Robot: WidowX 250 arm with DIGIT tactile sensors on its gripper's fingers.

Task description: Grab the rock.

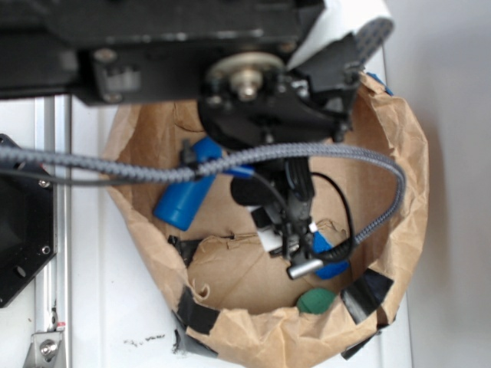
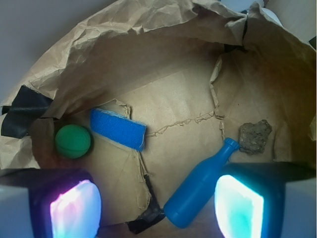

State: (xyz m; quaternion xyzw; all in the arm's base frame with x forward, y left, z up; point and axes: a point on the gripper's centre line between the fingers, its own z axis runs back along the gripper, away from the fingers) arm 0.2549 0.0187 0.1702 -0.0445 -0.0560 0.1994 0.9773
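Grey-brown rock (image 2: 255, 136) touches the unlabelled blue bottle's (image 2: 199, 184) cap; end effector (image 2: 157, 203) spread wide, empty.

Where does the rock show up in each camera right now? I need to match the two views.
Exterior: the rock does not show; the arm and cables cover much of the bag floor.
Wrist: the rock lies at right of centre on the bag floor, just right of the blue bottle's cap.
Shared landmark: the blue bottle, lying on its side in the paper bag.
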